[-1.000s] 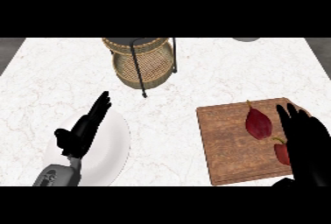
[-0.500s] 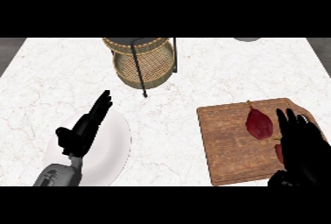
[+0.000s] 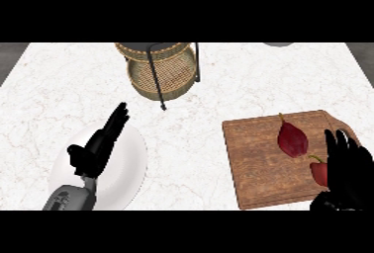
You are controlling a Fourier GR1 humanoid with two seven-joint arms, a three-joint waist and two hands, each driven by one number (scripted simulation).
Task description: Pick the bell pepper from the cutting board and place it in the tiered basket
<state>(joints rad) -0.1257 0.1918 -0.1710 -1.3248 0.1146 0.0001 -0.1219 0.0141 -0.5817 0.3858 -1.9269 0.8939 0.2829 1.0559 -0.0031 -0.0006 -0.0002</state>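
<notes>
Step in hand: approach to grasp, nothing lifted. Right robot hand [image 3: 345, 165], fingers straight and holding nothing, over the right edge of the cutting board [image 3: 256, 158], partly covering the red bell pepper [image 3: 319, 172]. A dark red pepper [image 3: 292, 139] lies just beside it, easily mistaken. Next move, by judgement: curl round the bell pepper, then carry up-left to the tiered basket [image 3: 164, 74], well apart. Left robot hand [image 3: 99, 146] rests open over a white plate [image 3: 128, 170] on the table [image 3: 211, 99].

I count one cutting board [image 3: 263, 163], one white plate [image 3: 128, 168], one tiered basket [image 3: 162, 69], and two red peppers [image 3: 292, 139], the second [image 3: 319, 170] partly hidden behind my hand, so possibly something else.
</notes>
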